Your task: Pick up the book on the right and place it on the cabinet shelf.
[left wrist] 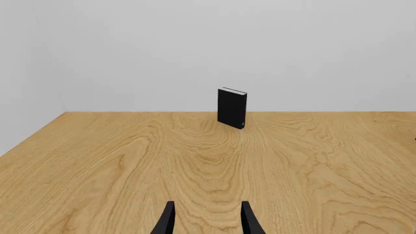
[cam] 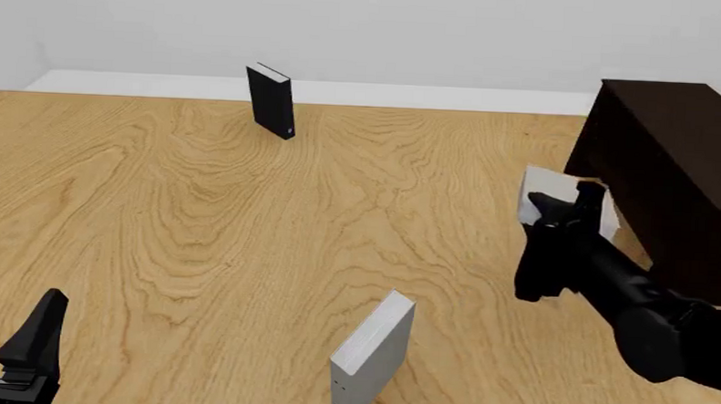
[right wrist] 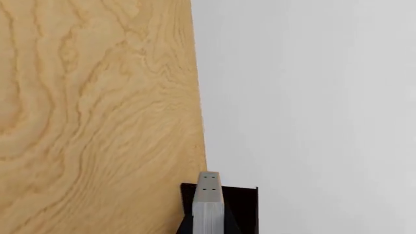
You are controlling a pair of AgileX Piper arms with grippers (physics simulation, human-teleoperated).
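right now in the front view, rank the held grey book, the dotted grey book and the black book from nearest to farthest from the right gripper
1. The held grey book, clamped in the right gripper, beside the cabinet.
2. The dotted grey book, standing near the table's near edge, to the gripper's left.
3. The black book, upright at the far left.

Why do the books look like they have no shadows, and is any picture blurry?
Front view: sharp, flat even light, no clear shadow under the black book or the dotted grey book. Left wrist view: crisp wood grain, no glare. Right wrist view: sharp too, the book in the right claw shows clean edges.
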